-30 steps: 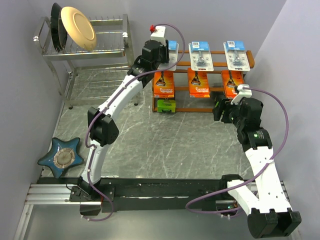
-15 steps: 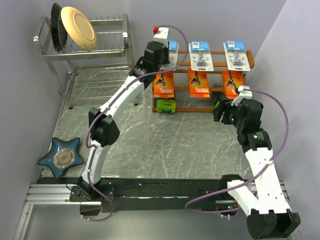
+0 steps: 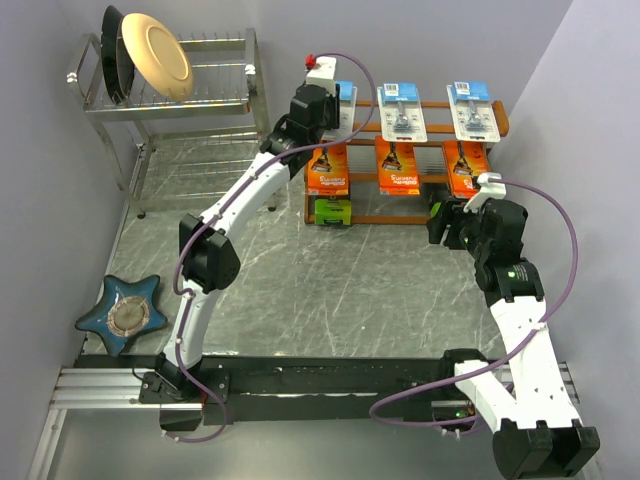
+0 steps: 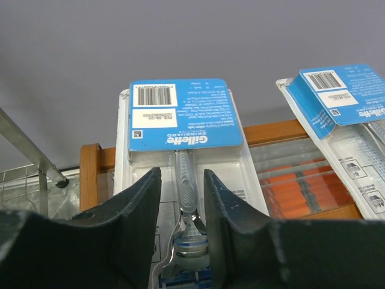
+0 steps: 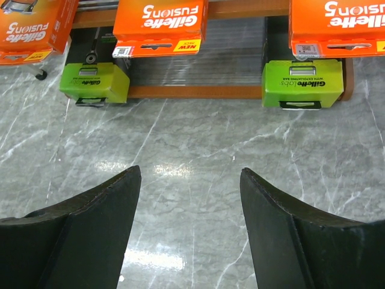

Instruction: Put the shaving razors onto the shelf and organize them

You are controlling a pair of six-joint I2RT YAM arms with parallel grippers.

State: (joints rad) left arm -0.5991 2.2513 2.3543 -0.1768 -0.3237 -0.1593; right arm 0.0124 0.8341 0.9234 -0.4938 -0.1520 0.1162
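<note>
Shelf (image 3: 380,219): low, reddish-brown wood with slatted rails, at the far side of the grey marbled table (image 3: 330,290).
Top tier: three blue cards (image 3: 402,112), flat, with clear blisters, standing upright.
Middle tier: three glossy orange packs (image 5: 159,24).
Bottom rail: two blocky green boxes (image 5: 302,81), one toward each end.
Left gripper (image 4: 181,174): up at the top tier's left end, half spread. Its black fingers (image 4: 141,198) straddle the razor handle of the left card (image 4: 183,114); white card shows between the handle and each finger.
Right gripper (image 5: 190,177): spread wide with nothing in it, high over the table just short of the shelf, the right green box ahead of it.
Against a second ago: the left arm has shifted slightly. The right arm and all packs sit as before.
</note>
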